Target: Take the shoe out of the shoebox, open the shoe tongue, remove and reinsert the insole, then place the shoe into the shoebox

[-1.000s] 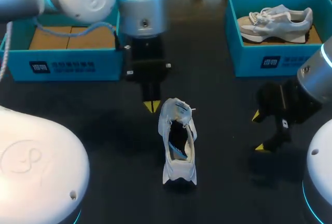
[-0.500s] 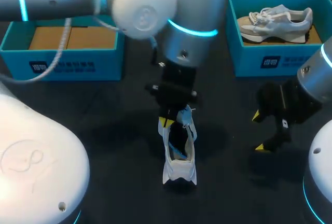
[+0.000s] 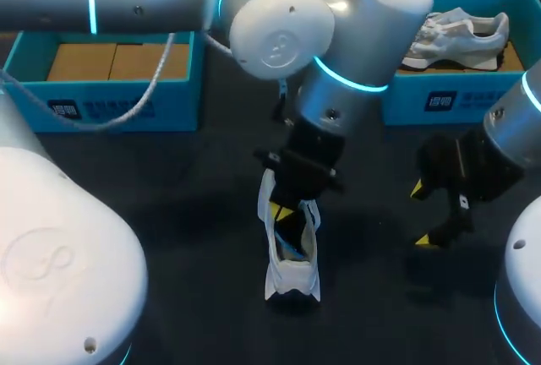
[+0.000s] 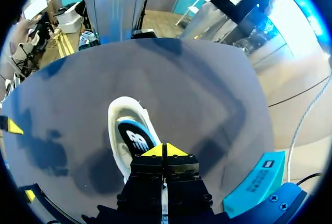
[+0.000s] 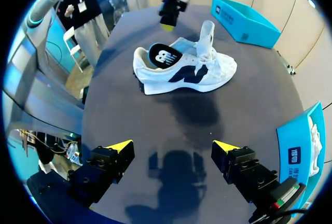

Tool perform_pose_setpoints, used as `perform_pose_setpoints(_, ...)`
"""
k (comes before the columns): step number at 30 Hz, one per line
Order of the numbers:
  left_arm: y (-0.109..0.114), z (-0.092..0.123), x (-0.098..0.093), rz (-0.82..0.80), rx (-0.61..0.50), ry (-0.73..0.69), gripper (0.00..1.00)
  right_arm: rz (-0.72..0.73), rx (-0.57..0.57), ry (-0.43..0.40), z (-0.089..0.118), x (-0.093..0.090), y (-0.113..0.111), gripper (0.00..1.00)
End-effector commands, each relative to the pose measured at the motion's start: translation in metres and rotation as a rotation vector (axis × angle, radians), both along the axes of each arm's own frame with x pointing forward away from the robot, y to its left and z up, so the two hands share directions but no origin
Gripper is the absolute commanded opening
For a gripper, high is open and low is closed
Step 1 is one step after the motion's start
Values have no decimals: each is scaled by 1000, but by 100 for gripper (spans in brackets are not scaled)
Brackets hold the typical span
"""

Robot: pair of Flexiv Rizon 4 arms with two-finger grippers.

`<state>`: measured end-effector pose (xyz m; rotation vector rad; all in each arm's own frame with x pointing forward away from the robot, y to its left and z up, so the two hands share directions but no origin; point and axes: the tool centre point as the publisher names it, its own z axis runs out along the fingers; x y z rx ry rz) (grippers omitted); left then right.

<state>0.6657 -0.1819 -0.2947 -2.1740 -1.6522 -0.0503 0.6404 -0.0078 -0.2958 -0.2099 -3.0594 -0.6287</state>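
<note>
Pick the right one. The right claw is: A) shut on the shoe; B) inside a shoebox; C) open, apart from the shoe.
C: the right claw has its yellow tips wide apart with nothing between them, and the white shoe lies ahead of it, untouched.

White cloth shoe [image 3: 292,279] on a matt dark table [image 3: 169,209]; glossy smooth left arm [image 3: 372,10] casing; upper-left shoebox [image 3: 177,111] of teal cardboard.

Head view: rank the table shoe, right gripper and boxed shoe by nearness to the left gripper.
1. Table shoe, directly under the left gripper.
2. Right gripper, off to its right side.
3. Boxed shoe, far back at the right.
</note>
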Motion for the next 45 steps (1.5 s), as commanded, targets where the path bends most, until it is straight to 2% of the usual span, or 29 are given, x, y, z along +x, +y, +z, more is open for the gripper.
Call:
perform_pose_setpoints(1, 6, -1, 4, 11, -38, 14, 0, 0, -1, -1, 0, -1, 0, 100)
perform_pose_setpoints(5, 1, -3, 1, 16, -61, -16, 0, 0, -1, -1, 0, -1, 0, 100)
perform_pose_setpoints(10, -3, -12, -2, 26, -156, -15, 0, 7, -13, -8, 4, -1, -34, 100)
perform_pose_setpoints(11, -4, -15, -2, 54, -160, -22, 0, 14, -18, -4, 5, -2, -41, 100)
perform_pose_setpoints(13, -4, -16, -1, 74, -151, -6, 0, 62, -3, -56, 5, -4, -54, 100)
perform_pose_setpoints(15, -4, -16, 0, 83, -145, -18, 0, 30, 10, -34, 0, -9, -71, 100)
perform_pose_setpoints(22, -4, -16, 0, 83, -145, -18, 0, 30, 10, -34, 0, -9, -71, 100)
perform_pose_setpoints(24, -7, -21, -3, 62, -125, -25, 0, 30, 10, -34, 0, -9, -71, 100)
perform_pose_setpoints(26, -12, -38, -10, 37, -93, -26, 0, 30, 10, -34, 0, -9, -71, 100)
perform_pose_setpoints(32, -9, -60, -9, 17, -82, 10, 0, 30, 10, -34, 0, -9, -71, 100)
perform_pose_setpoints(39, -6, -71, -7, 5, -110, 36, 0, 30, 10, -34, 0, -9, -71, 100)
perform_pose_setpoints(45, 1, -79, -14, 6, -116, 45, 0, 30, 10, -34, 0, -9, -71, 100)
